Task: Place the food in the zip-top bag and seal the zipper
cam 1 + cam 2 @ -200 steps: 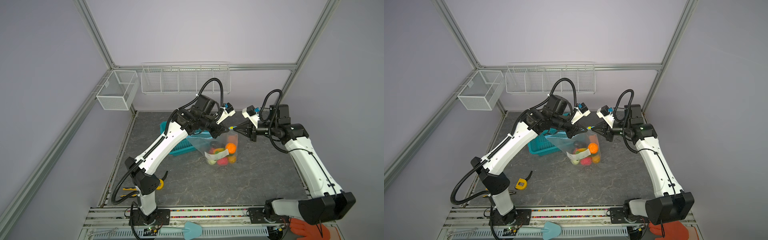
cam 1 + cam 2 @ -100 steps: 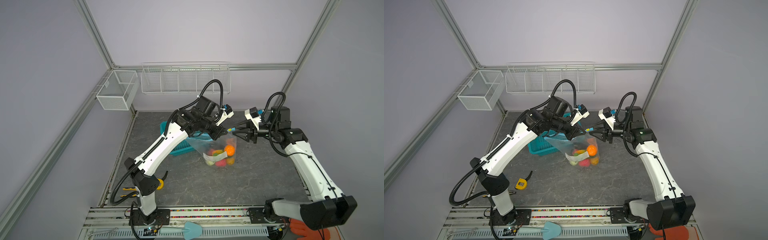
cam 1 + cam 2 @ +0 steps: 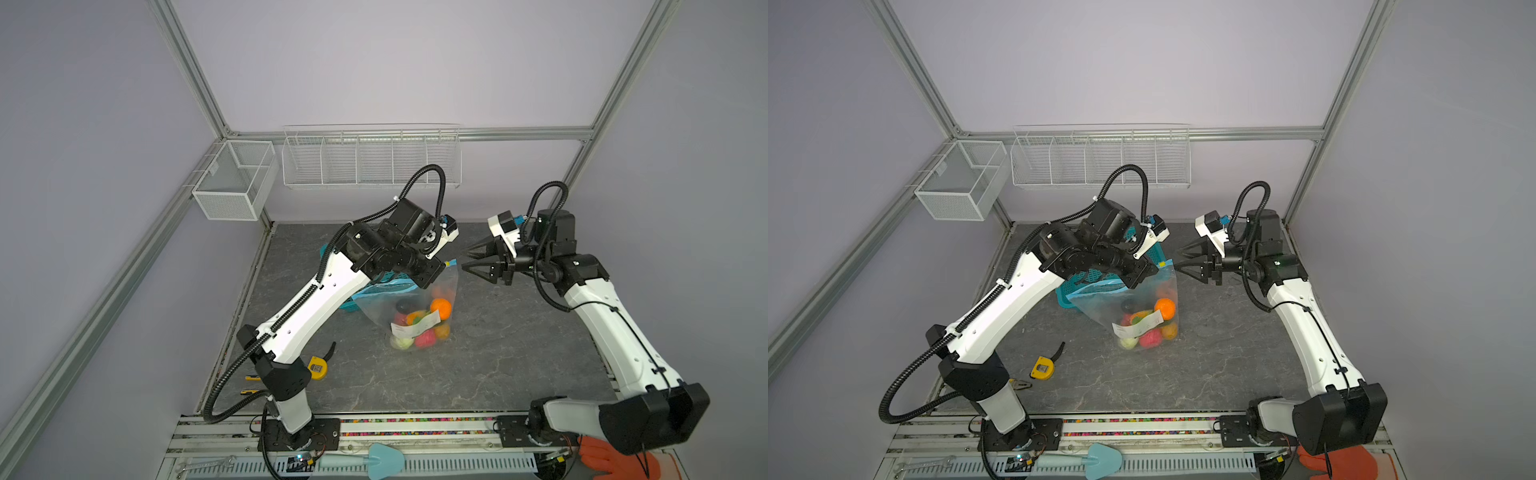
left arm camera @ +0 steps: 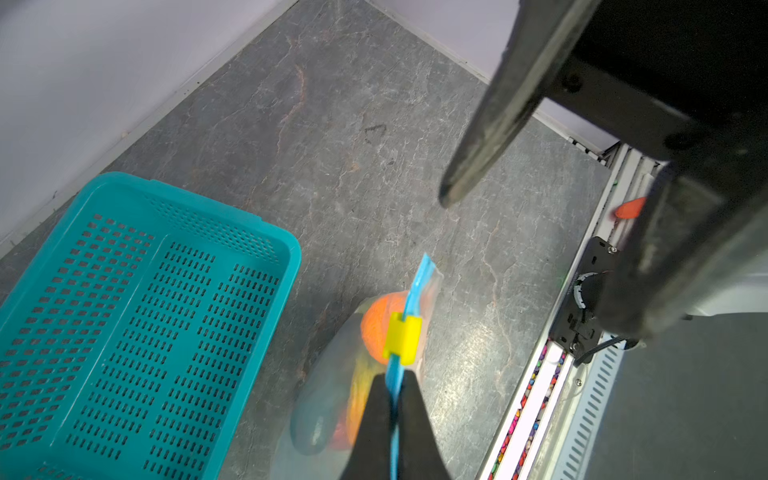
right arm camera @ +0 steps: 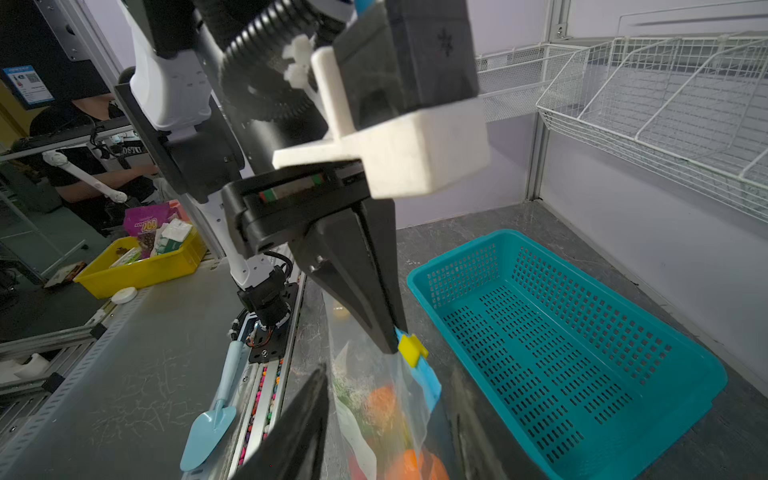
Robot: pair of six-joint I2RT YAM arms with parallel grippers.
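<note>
1. The zip-top bag [image 3: 380, 305] is hanging by its top corner in front of the teal basket [image 3: 1065, 291], with its bottom clear of the grey table [image 3: 498, 353]. Its thin, crinkly film is probably going to sag and slip under fingers, so the stiffer mouth edge is offering the better hold.
2. The food [image 3: 440, 308] is lying bunched in the bag's bottom. The pieces are looking light, but together they are pulling the film taut.
3. The left gripper [image 4: 392, 380] is pressing together on the zipper [image 4: 417, 282], pinching the strip just behind the slider [image 4: 402, 338].
4. The right gripper [image 3: 467, 259] is standing spread and empty, near the bag's upper corner but apart from it.
5. The zipper is looking narrow and bendy, so it is likely needing tension along its length.
6. The slider is looking small, hard and blocky, best pinched across its flat sides. Whether the mouth is fully sealed cannot be told.
</note>
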